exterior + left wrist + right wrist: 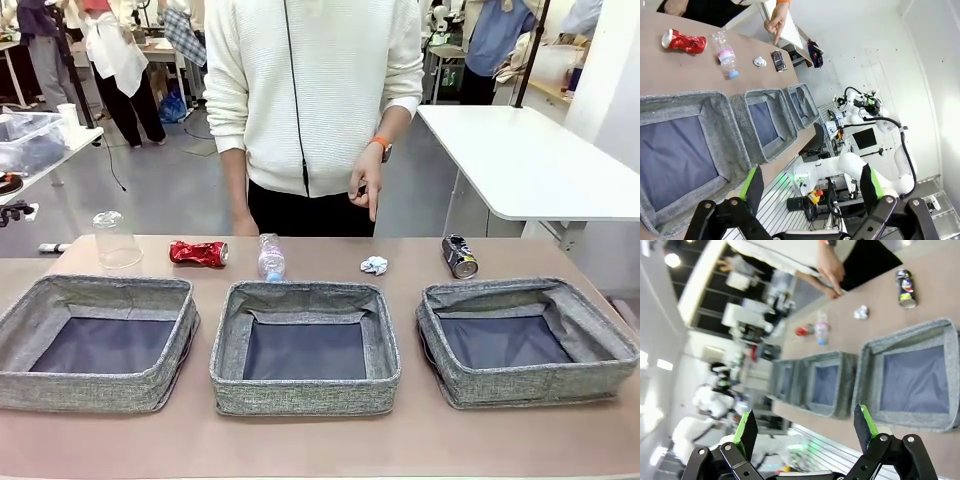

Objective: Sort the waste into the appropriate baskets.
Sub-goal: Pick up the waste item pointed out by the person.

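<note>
Front view: on the brown bench [320,445] three square grey woven-fabric baskets stand in a row, the left basket [90,392], the middle basket [300,397] and the right basket [520,387], each showing its dark flat bottom. Beyond them, on the person's side, the waste lies in a line. From left to right there is an upturned clear plastic cup [117,242], a crushed red can [198,253] on its side, and a clear plastic bottle with pink label [271,258] lying with its blue cap just at the middle basket's far rim. Then come a crumpled white paper ball [374,265] and a dark blue-black can [459,256] lying on its side behind the right basket. The print on the label and on both cans is too small to read. The person's hand [367,185], with an orange band at the wrist, hangs above the bench with the forefinger pointing down.

Left wrist view: the left hand [812,192] is spread wide with nothing between its green pads. It is raised above the near edge of the bench, well apart from the red can, bottle, paper ball and dark can beyond the baskets.

Right wrist view: the right hand [805,432] is likewise wide apart and holds nothing. The right basket lies nearest it, and the dark can bears a pale mark that I cannot read.
</note>
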You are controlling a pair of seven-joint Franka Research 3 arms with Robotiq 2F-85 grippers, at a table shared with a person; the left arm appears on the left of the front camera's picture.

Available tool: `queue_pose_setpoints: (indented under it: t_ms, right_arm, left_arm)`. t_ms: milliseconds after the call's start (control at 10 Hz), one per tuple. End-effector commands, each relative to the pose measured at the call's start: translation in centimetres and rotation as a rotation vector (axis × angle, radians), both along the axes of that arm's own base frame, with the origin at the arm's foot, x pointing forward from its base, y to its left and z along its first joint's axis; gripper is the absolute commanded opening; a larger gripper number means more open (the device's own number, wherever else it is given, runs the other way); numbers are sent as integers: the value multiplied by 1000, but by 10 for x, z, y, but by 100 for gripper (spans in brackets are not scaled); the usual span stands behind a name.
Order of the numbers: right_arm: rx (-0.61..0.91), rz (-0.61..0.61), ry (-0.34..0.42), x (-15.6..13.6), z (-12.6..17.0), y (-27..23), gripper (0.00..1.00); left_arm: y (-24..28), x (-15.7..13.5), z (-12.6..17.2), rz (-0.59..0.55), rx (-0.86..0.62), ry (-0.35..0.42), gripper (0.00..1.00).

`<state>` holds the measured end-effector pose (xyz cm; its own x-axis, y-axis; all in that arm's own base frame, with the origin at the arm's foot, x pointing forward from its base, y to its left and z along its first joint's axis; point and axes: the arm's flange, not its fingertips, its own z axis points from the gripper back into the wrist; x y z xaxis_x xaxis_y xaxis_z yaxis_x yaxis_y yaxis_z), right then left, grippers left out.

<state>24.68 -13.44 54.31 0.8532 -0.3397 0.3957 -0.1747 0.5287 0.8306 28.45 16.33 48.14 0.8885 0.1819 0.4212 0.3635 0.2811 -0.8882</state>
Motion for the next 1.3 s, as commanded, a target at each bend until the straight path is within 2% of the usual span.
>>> queue_pose_setpoints:
  t_ms: [0,200,400,500,600,700,800,900,1000,1100,1200]
  right_arm:
    - [-279,158,52,70,-8,81,100]
    - [-511,362,155,117,-45,169,100]
    - [-559,555,258,117,-80,214,100]
    - [-536,588,261,110,-84,213,100]
    - [-535,497,209,103,-84,234,100]
    - [-535,497,209,103,-84,234,100]
    - [-548,572,251,109,-103,239,100]
    - [-647,501,209,124,-109,262,100]
    - [-593,493,106,147,-112,274,100]
    - [-585,439,79,178,-118,287,100]
    - [-652,403,91,202,-128,295,100]
  left_arm:
    - [1,2,3,-4,-9,-27,100]
    - [1,2,3,-4,-9,-27,100]
    - [1,2,3,-4,-9,-27,100]
    - [1,2,3,-4,-9,-27,100]
    - [1,2,3,-4,-9,-27,100]
    - [1,2,3,-4,-9,-27,100]
    - [1,2,3,-4,-9,-27,100]
    - [1,2,3,-4,-9,-27,100]
    - [1,2,3,-4,-9,-27,100]
    - [1,2,3,-4,-9,-27,100]
    - [1,2,3,-4,-9,-27,100]
